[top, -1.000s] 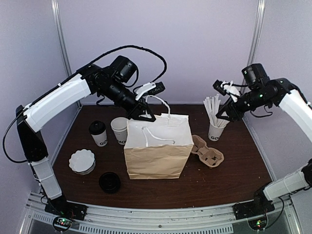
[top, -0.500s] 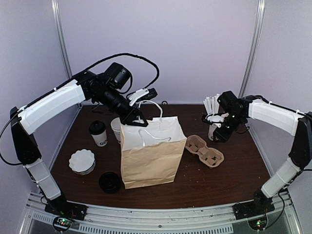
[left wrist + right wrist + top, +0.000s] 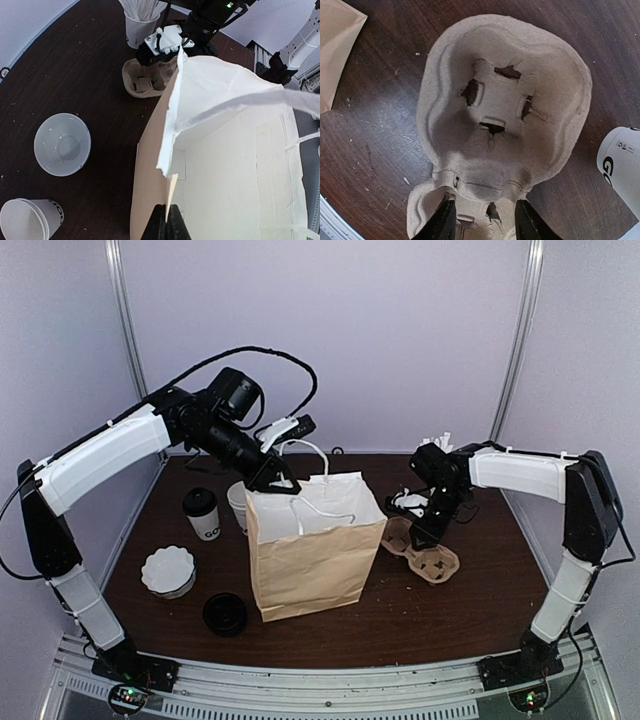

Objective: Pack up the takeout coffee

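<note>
You are looking at one takeout coffee [image 3: 202, 512]: a white cup with black lettering and a black lid. It is standing upright left of the one paper bag [image 3: 310, 560], with one lidless cup [image 3: 241, 502] between them and open table [image 3: 450, 610] in front. Your left gripper [image 3: 166, 215] is pinching the bag's rim, jaws fully closed. Your right gripper [image 3: 484, 210] is over the middle of the single cup carrier [image 3: 505, 100], jaws half parted. They are not clamping it.
</note>
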Tool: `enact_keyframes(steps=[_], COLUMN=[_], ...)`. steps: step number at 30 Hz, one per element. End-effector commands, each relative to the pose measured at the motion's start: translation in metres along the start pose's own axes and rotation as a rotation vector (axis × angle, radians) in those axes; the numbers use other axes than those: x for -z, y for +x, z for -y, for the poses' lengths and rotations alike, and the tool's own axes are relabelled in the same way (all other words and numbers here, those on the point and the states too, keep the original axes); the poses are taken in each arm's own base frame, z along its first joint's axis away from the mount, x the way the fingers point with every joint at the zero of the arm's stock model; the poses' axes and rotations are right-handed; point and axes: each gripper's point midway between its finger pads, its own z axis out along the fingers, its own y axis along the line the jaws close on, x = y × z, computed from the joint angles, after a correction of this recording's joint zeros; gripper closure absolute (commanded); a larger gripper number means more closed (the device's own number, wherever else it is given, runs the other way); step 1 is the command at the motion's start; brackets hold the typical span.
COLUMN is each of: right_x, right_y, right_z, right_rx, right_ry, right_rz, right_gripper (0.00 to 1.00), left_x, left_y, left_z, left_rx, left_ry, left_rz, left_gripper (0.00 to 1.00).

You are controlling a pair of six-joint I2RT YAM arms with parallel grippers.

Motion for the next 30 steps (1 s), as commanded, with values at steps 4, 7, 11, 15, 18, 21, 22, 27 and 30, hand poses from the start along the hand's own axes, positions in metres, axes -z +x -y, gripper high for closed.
enact_keyframes(steps=[4,7,11,15,18,21,22,27,30], right_x=[-0.005,-0.008,-0.011,-0.016,-0.018,-0.019,-0.02,-0.022,-0.025], right_y=[-0.008,-0.008,-0.006,-0.002,0.002,0.004,0.005,0.008,0.01], right_z=[-0.003,-0.001,-0.005,-0.007,-0.008,-0.009,-0.009,-0.009,-0.01], right_rx=[-0.032,-0.035,-0.038,-0.033,-0.034,-0.032,-0.033,-0.034,-0.034], right_ry=[-0.019,-0.007,-0.018,-0.018,-0.015,-0.015,-0.015,-0.011,-0.011], right_rz=[-0.015,-0.026,-0.035,-0.054,-0.066,-0.071,-0.072,-0.083,-0.093], right_gripper=[0.56,0.58,0.59,0.59,0.58,0.59,0.59,0.6,0.59], left_x=[0.011,0.011,0.011,0.011,0.011,0.011,0.011,0.011,0.011], left_y=[-0.013,-0.013,-0.013,-0.012,-0.012,-0.012,-0.012,-0.012,-0.012], left_z=[0.002,0.001,0.0,-0.001,-0.001,-0.001,-0.001,-0.001,-0.001], left_rx=[-0.01,-0.007,-0.004,-0.001,0.001,0.001,0.001,0.001,0.002], left_ry=[0.014,0.012,0.014,0.013,0.016,0.018,0.019,0.022,0.024], left_rz=[0.067,0.068,0.069,0.067,0.066,0.068,0.067,0.067,0.068], left_gripper=[1.0,1.0,1.0,1.0,1.0,1.0,1.0,1.0,1.0])
